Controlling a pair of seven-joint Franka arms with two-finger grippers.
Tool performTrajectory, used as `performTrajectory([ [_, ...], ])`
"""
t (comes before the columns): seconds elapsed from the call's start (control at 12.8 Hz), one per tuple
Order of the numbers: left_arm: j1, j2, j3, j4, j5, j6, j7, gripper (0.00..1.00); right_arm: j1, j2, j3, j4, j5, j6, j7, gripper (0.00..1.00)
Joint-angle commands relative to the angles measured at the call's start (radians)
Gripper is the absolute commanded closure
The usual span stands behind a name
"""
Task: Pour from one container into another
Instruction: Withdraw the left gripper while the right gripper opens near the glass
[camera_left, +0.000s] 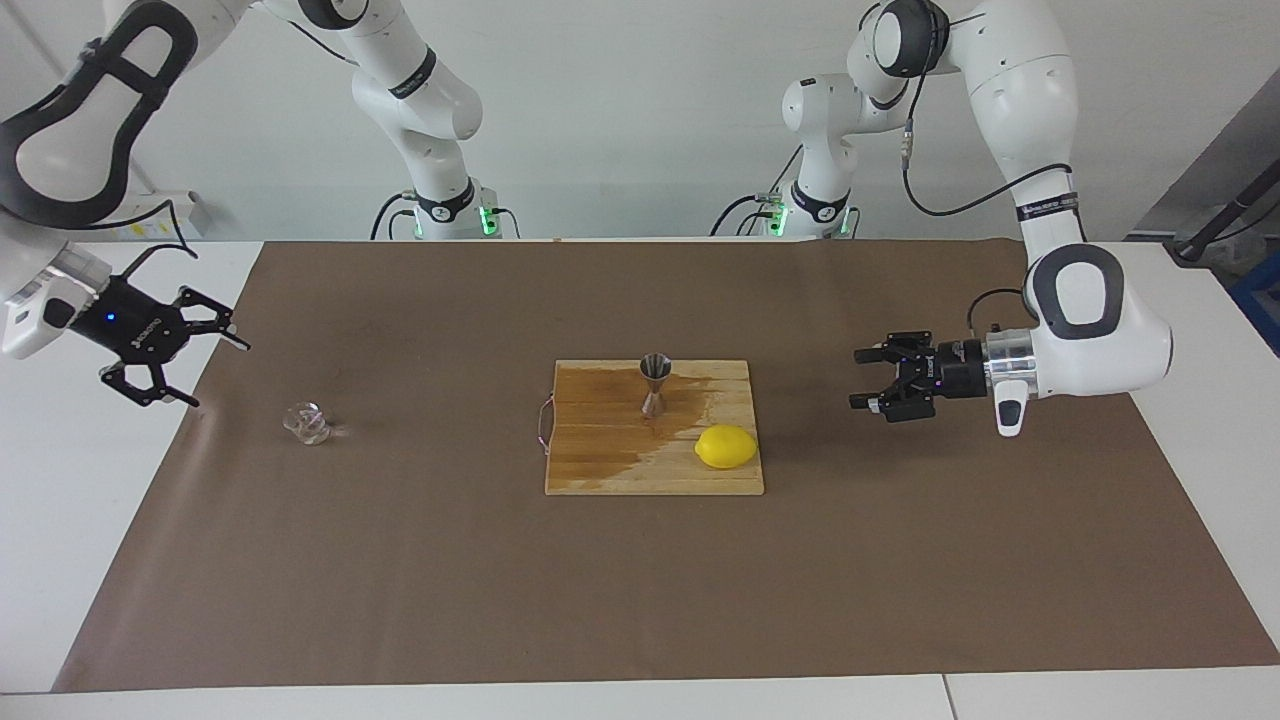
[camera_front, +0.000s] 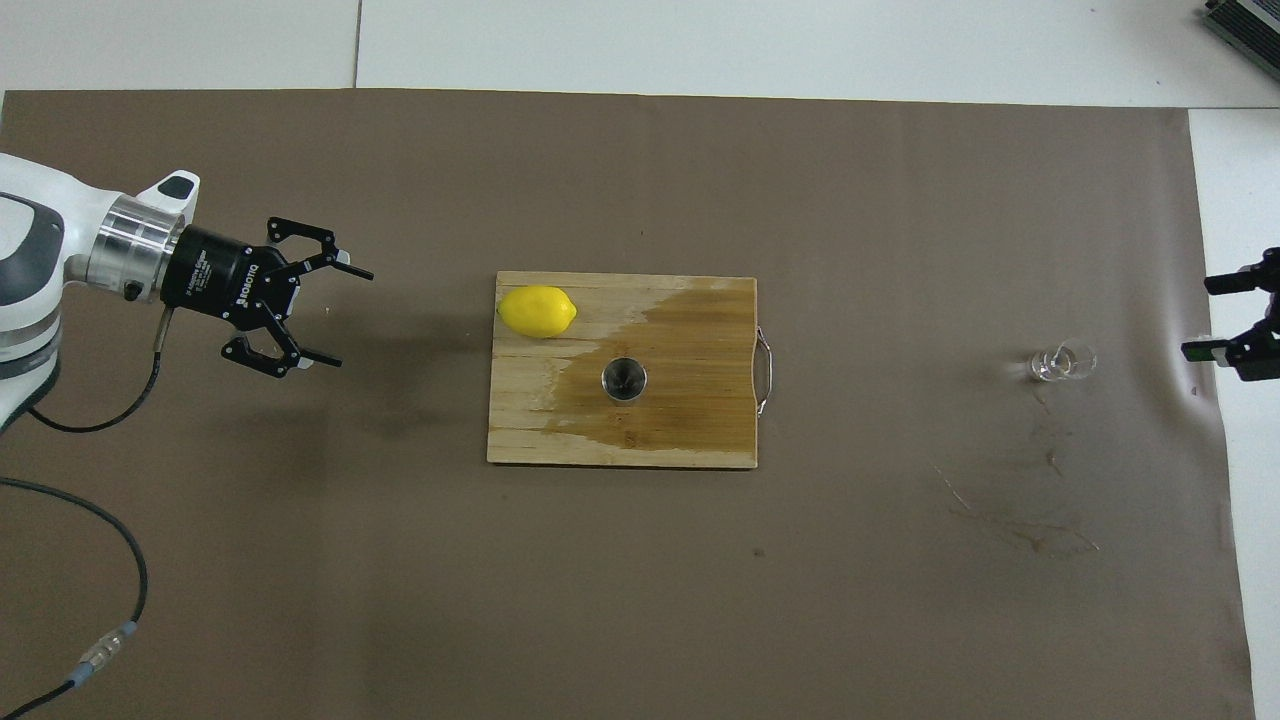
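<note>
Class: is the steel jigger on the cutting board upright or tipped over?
Upright. The jigger stands on its lower cone on the cutting board, its open mouth facing up.

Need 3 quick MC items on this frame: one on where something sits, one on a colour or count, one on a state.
1. Where does the steel jigger stand?
A. on the wooden board
B. on the brown paper beside the glass cup
C. in the left claw

2. What colour is the fruit on the board?
A. green
B. yellow
C. red

3. What state is the left claw in?
A. shut on the jigger
B. shut on the lemon
C. open, holding nothing

Key: 1 A, the jigger stands upright on the board's wet patch. 2 B, the lemon is yellow. 3 C, its fingers are spread over the brown paper, clear of the board.
</note>
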Motion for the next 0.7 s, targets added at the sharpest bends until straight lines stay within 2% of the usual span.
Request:
performTrajectory([
  [0.0,-0.011,-0.057,0.008,0.051,0.144,-0.028,0.055,0.00,-0.045,0.042,0.010,-0.022,0.073,-0.004,-0.170,0.00],
  [0.31,-0.059,-0.108,0.005,0.115,0.372,-0.013,0.260,0.00,-0.067,0.100,0.010,-0.033,0.112,-0.004,-0.369,0.00],
  [0.63,-0.133,-0.150,0.004,0.126,0.567,0.154,0.527,0.00,-0.076,0.169,0.010,-0.053,0.214,0.004,-0.556,0.00],
])
